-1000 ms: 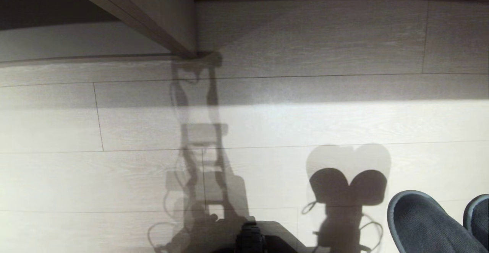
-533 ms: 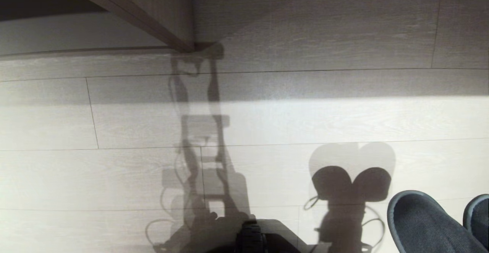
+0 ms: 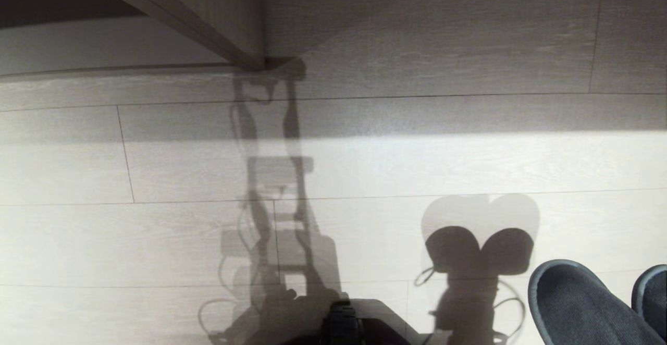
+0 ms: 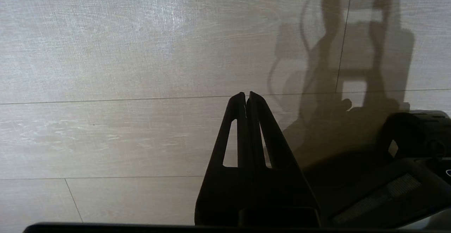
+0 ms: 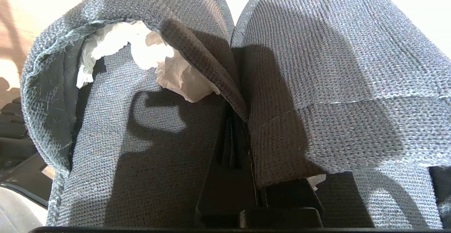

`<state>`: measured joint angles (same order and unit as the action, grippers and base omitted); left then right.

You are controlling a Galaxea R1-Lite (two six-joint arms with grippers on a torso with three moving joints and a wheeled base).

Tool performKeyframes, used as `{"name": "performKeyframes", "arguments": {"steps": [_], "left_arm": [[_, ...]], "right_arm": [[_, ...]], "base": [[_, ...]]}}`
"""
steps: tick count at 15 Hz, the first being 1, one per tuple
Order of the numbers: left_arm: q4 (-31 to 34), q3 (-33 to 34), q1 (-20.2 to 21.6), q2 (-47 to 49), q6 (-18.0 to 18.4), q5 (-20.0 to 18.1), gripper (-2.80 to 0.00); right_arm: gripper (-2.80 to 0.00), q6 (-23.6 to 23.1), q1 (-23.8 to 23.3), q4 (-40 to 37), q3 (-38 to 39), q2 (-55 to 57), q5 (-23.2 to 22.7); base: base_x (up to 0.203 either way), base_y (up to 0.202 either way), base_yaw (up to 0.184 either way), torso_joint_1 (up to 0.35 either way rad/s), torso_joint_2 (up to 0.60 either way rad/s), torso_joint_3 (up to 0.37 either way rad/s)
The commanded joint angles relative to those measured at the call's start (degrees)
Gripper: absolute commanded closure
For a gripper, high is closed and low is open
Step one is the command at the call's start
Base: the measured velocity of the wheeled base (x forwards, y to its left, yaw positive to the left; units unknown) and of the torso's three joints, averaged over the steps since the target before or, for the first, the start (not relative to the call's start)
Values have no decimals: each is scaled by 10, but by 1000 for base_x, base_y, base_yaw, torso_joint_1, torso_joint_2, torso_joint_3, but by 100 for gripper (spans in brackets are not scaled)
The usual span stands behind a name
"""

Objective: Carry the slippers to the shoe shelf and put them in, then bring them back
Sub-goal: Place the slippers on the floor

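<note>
Nearest the robot, the right gripper point(image 5: 234, 120) was clamped on the slippers point(image 5: 317, 85), its jaws pinched tight on the two inner edges where the pair met. That one pinch let a single arm carry both at once. The slippers hung side by side in the air, toes pointing forward, and in the head view their rounded toes point(image 3: 578, 303) showed at the lower right corner. White paper stuffing point(image 5: 141, 50) sat inside the mouth of one slipper, likely there to keep the toe in shape.

The left gripper point(image 4: 246, 97) hovered over the floor with its jaws closed on nothing. It looked parked, since the carrying needed only the other arm.

Ahead, the pale plank floor point(image 3: 417, 168) lay in sunlight, with the shadows of the robot and the hanging slippers cast on it. This stretch gave open room to drive forward.

Farther on, at the upper left, the shoe shelf point(image 3: 104, 48) showed a pale base board set slightly above the floor and an upright divider panel point(image 3: 219, 16) whose front corner came down near the middle of the view. The slippers were well apart from it and off to its right. I judged that the carry was under way, and that the divider's corner and the base board's front lip were the edges to clear
</note>
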<state>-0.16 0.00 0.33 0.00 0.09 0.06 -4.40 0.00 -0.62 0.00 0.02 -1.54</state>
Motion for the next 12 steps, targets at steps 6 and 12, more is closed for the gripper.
{"name": "performKeyframes", "arguments": {"steps": [6, 12], "left_arm": [[0, 0, 0, 0, 0, 0, 0], [0, 0, 0, 0, 0, 0, 0]], "right_arm": [[0, -6, 0, 2, -6, 1, 2], [0, -7, 2, -75, -242, 141, -4]], "base": [[0, 0, 0, 0, 0, 0], [0, 0, 0, 0, 0, 0]]}}
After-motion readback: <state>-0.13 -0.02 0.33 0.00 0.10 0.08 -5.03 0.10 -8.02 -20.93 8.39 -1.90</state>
